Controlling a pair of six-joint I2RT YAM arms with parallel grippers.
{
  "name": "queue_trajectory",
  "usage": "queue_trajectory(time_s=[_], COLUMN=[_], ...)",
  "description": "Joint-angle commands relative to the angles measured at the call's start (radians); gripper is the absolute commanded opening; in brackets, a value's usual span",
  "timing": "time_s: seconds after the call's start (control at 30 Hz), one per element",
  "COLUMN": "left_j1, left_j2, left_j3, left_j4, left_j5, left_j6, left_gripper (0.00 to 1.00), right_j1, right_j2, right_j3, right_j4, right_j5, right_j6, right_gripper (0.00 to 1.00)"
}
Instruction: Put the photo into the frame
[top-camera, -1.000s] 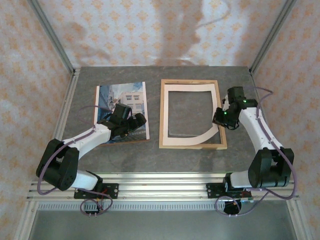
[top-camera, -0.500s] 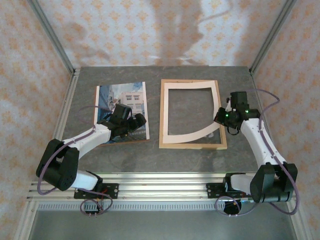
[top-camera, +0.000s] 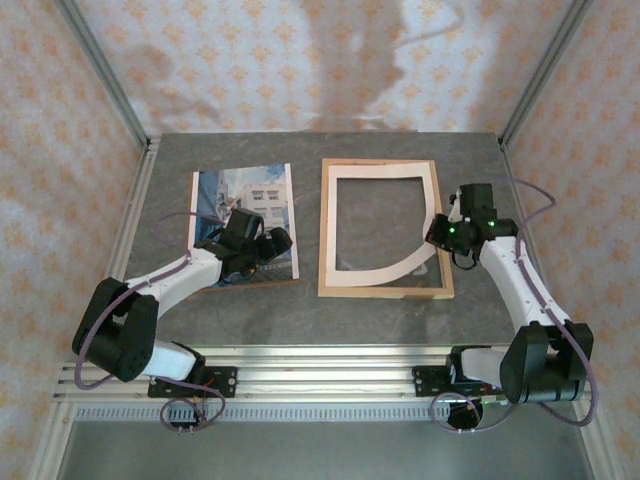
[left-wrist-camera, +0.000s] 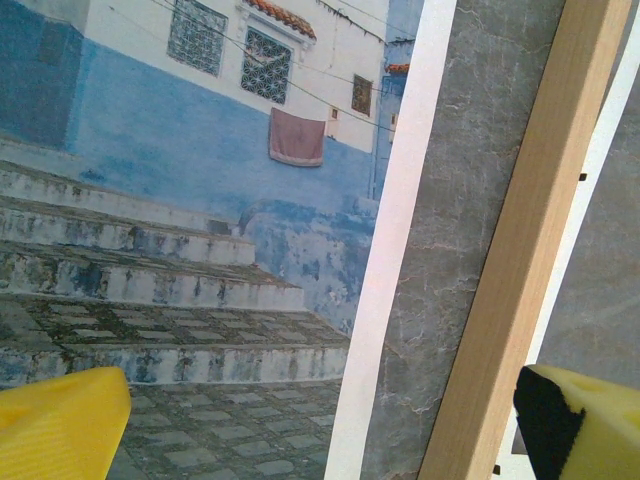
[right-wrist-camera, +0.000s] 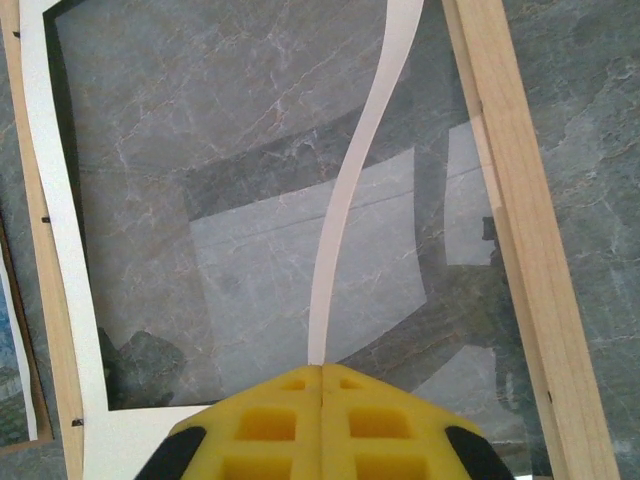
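The photo (top-camera: 240, 205), a print of a white building with blue walls, lies flat at the left; the left wrist view shows it (left-wrist-camera: 180, 200) close up. My left gripper (top-camera: 275, 243) hovers open over its lower right edge, its yellow fingertips (left-wrist-camera: 60, 425) wide apart. To the right lies the light wood frame (top-camera: 385, 292) with its clear pane (right-wrist-camera: 250, 270). My right gripper (top-camera: 438, 235) is shut on the right side of the cream-white mat (top-camera: 385, 172). It holds that side bowed up off the frame, while the mat's left side rests inside. In the right wrist view the mat strip (right-wrist-camera: 350, 200) runs edge-on from the shut pads (right-wrist-camera: 322, 368).
A brown backing board (top-camera: 250, 284) lies under the photo, its edge showing along the bottom. A strip of grey marbled table (left-wrist-camera: 450, 200) separates photo and frame. Metal rails and patterned walls enclose the table.
My right arm has shifted and raised the mat's right side a little higher above the frame. The left arm and the photo have not moved.
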Motion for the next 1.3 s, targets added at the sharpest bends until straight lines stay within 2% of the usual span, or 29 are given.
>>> queue_trajectory(time_s=[0.0, 0.07, 0.13, 0.3, 0.57, 0.8, 0.93, 1.27], left_j1=[-0.009, -0.009, -0.009, -0.009, -0.009, -0.009, -0.009, -0.008], left_j2=[-0.006, -0.007, -0.007, -0.003, 0.0, -0.002, -0.004, -0.004], left_j3=[-0.019, -0.022, -0.025, -0.027, -0.019, -0.013, -0.007, 0.009], left_j4=[0.013, 0.013, 0.017, 0.019, 0.017, 0.011, 0.001, -0.012], left_j5=[-0.016, -0.016, -0.015, -0.014, -0.012, -0.012, -0.013, -0.016], left_j6=[0.001, -0.001, -0.002, -0.004, -0.006, -0.006, -0.001, 0.004], left_gripper=[1.0, 1.0, 1.0, 1.0, 1.0, 1.0, 1.0, 1.0], right_j1=[-0.001, -0.002, -0.001, -0.001, -0.002, -0.001, -0.002, 0.001], right_j2=[0.002, -0.002, -0.001, -0.004, 0.012, 0.079, 0.1, 0.092], right_j3=[-0.012, -0.011, -0.014, -0.027, -0.027, -0.021, -0.017, -0.005], right_j4=[0.034, 0.029, 0.018, 0.003, -0.012, -0.047, -0.048, -0.019], right_j5=[-0.043, -0.044, -0.04, 0.0, 0.102, 0.206, 0.22, 0.156], right_j6=[0.004, 0.003, -0.004, -0.007, 0.007, 0.025, 0.023, 0.025], right_gripper=[0.0, 0.04, 0.13, 0.2, 0.52, 0.76, 0.9, 0.92])
